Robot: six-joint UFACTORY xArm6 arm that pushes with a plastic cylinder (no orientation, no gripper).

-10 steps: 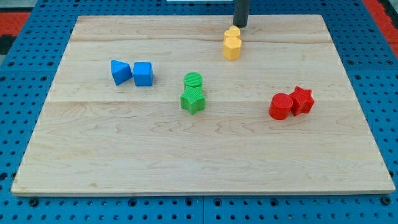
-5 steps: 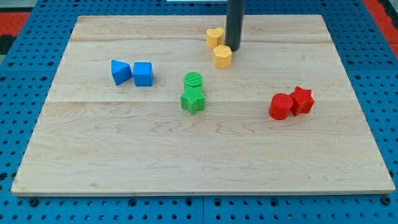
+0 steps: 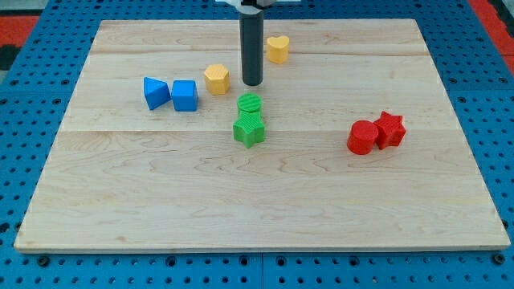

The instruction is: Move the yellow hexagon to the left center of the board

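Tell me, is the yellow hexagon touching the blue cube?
No, a strip of bare board separates the yellow hexagon from the blue cube.

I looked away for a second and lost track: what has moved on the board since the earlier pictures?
My tip swept toward the view's left, pushing the yellow hexagon left and slightly down, near the blue cube. The yellow heart got nudged slightly left and stays behind near the view's top. Blue, green and red blocks are unmoved.
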